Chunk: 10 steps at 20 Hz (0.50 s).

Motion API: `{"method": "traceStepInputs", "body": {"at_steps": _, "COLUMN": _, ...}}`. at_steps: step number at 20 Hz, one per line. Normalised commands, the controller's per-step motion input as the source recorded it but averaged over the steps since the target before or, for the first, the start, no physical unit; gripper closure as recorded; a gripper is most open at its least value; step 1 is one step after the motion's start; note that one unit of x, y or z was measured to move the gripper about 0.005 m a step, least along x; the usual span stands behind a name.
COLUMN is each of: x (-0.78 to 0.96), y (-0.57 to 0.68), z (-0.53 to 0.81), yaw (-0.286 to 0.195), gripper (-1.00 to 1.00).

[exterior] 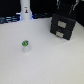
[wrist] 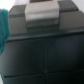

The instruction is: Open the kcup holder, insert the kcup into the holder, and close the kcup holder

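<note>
hand (exterior: 64,11) low, fingers apparently spread

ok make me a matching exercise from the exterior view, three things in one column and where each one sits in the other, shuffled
Things:
1. kcup
2. kcup holder
3. white post

Places:
A. back of the table, toward the exterior view's left
B. on the open table, nearer the camera, exterior view's left
C. back of the table, toward the exterior view's right

Pairs: 1-B, 2-C, 3-A

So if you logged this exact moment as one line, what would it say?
arm: at black drawer box | drawer: looks shut | pod: upright on table, apart from box | jaws: unclear
</note>
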Motion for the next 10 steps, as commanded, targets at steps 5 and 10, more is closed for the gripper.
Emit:
{"method": "traceStepInputs", "body": {"at_steps": 5, "x": -0.17, "y": 0.17, "z": -0.39, "yaw": -0.048, "gripper": -1.00}}
{"method": "traceStepInputs", "body": {"at_steps": 10, "x": -0.16, "y": 0.10, "z": -0.29, "yaw": -0.041, "gripper": -1.00}}
